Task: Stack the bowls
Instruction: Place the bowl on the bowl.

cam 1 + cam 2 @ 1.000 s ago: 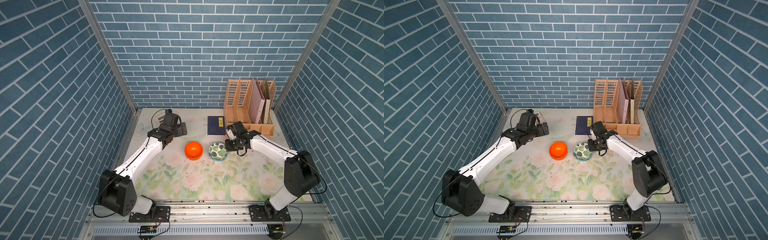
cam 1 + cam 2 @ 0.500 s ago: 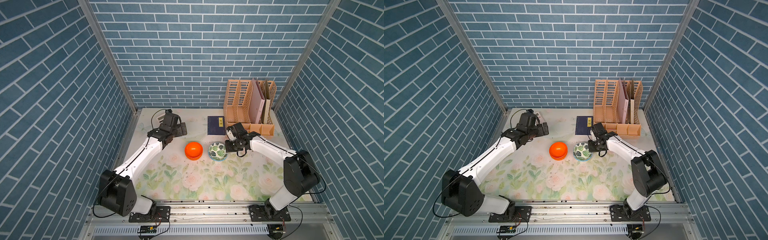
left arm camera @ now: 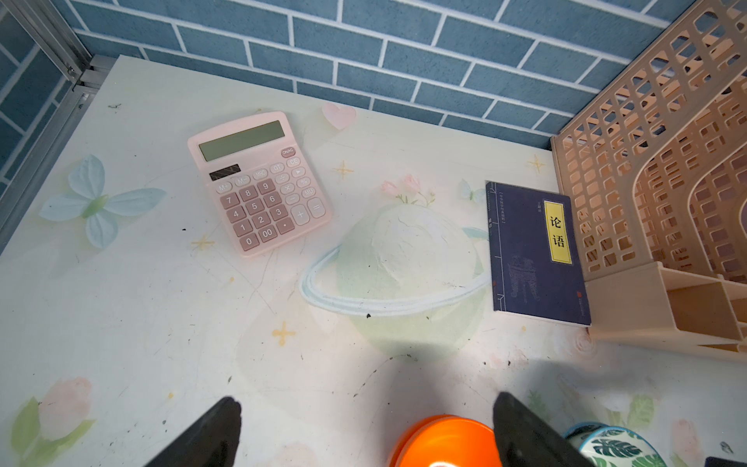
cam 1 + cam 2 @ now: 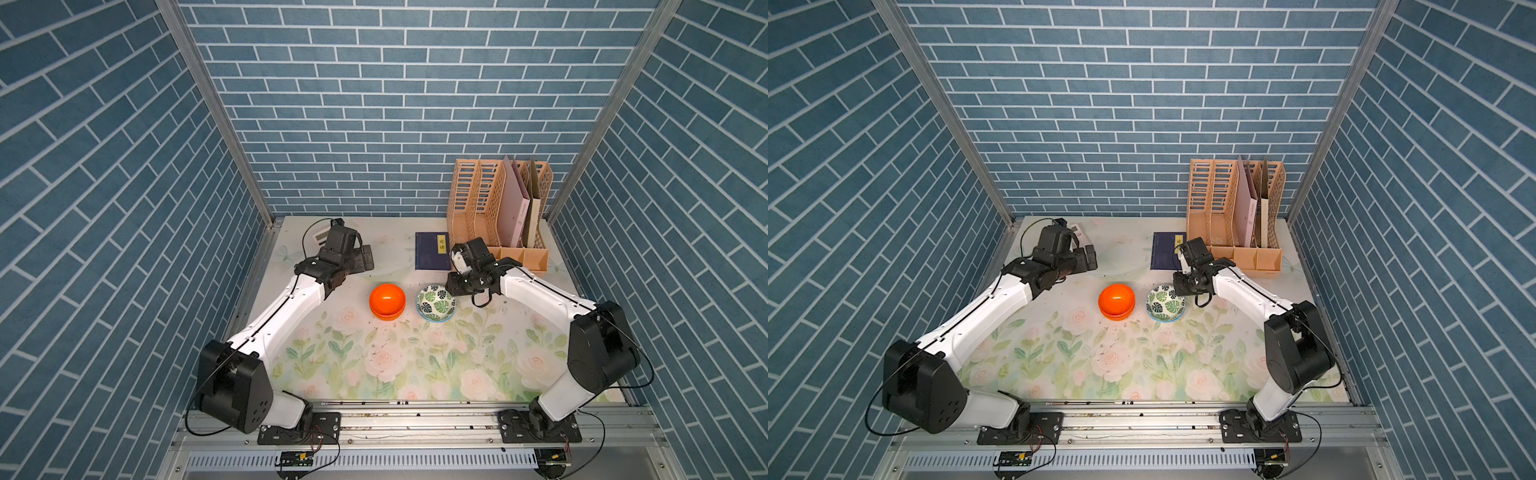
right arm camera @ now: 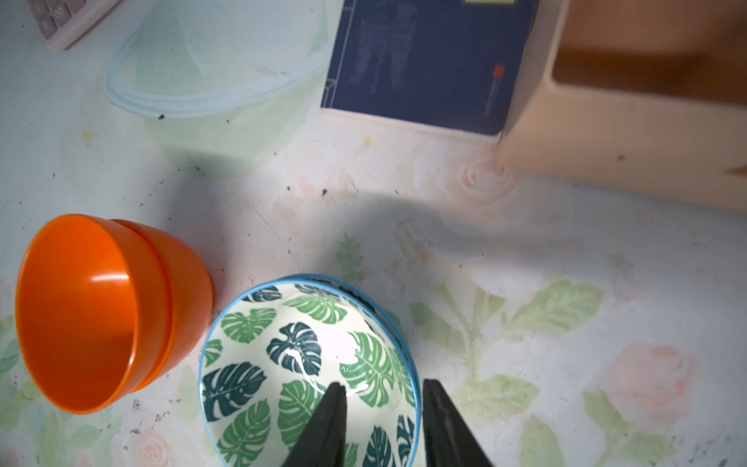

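orange bowls [image 4: 387,301]: two nested, mid-table | leaf bowls [image 4: 436,303]: two nested, just beside, at their 3 o'clock | right gripper [image 5: 384,383]: jaws parted, straddling the leaf rim at 2 o'clock | left gripper [image 3: 366,398]: jaws spread wide, empty, at orange bowls' 11 o'clock

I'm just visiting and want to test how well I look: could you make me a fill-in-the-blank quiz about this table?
The two nested plain bowls are coloured ___.
The right gripper straddles the rim of the printed bowl, patterned with green ___.
The calculator is ___.
The left gripper has its jaws ___.
Missing words: orange; leaves; pink; open.
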### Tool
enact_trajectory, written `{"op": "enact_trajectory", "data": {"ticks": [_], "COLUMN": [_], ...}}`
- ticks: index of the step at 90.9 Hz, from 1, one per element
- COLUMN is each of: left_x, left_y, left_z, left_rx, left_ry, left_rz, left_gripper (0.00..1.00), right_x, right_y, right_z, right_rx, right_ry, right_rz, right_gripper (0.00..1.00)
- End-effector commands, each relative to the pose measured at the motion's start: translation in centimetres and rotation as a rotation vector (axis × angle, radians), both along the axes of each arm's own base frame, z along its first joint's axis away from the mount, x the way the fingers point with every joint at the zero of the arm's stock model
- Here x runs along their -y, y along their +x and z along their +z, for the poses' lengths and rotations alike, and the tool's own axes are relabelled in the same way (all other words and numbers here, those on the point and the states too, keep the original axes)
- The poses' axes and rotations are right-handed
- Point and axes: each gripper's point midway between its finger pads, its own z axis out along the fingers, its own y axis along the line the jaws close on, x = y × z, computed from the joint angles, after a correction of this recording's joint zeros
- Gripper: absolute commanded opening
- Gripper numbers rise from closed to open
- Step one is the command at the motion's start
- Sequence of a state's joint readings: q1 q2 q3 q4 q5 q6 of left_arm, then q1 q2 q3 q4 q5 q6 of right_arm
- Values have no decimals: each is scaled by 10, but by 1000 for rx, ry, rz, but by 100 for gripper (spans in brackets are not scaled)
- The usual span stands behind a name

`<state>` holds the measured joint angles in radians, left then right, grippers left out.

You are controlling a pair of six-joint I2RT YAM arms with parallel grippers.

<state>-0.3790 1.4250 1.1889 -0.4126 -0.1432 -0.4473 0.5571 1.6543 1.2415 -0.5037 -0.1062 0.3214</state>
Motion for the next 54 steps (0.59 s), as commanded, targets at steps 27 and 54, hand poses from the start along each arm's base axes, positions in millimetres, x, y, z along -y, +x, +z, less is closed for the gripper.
{"op": "enact_trajectory", "data": {"ticks": [27, 54], "left_x": [-6, -5], "left_y": [-2, -1], "left_z": [-4, -6], "left_rx": [-6, -8], "left_ry": [33, 30], "left_rz": [4, 1], "left_gripper": [100, 100], "right_x": [-25, -28], "right_y": [15, 17], "right_z": [-16, -25], "right_rx": [50, 51], "right_ry": [-80, -89], "right_rz": [114, 109], "right_gripper": [38, 37]}}
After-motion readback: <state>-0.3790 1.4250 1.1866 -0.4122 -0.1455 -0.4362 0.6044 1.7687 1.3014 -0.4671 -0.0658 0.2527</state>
